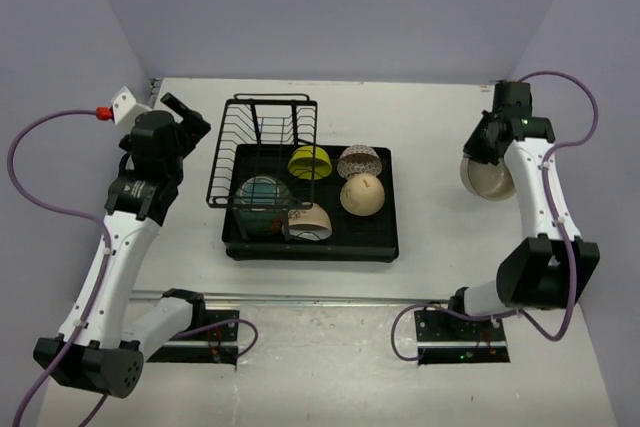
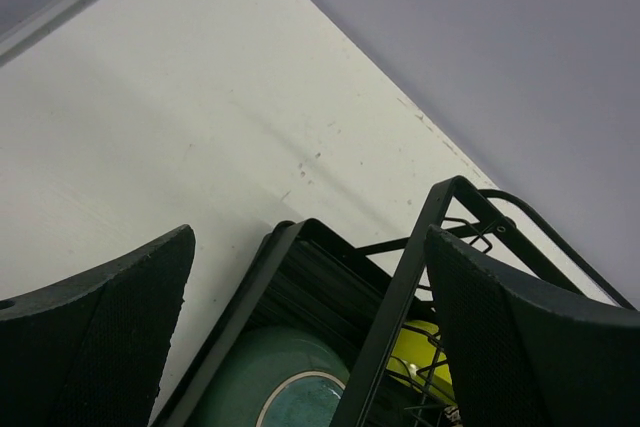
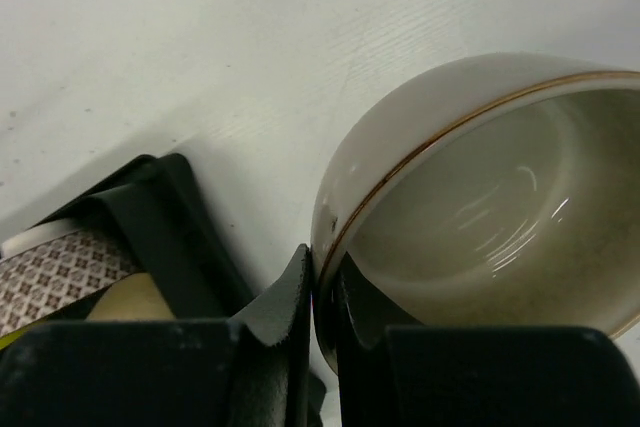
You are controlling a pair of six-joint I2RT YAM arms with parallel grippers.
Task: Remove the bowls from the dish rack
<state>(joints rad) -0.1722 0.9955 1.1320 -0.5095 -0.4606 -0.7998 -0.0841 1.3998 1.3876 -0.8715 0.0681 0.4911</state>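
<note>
The black dish rack stands mid-table. In it are a yellow-green bowl, a brown-patterned bowl, a smooth cream bowl, a teal bowl and a cream brown-banded bowl. My right gripper is shut on the rim of the large beige bowl, right of the rack; the right wrist view shows the gripper pinching the bowl's wall. My left gripper is open and empty, left of the rack. Its view shows the teal bowl.
The upright wire holder fills the rack's left back part and crosses the left wrist view. The rack's corner and the patterned bowl show in the right wrist view. Grey walls enclose the white table.
</note>
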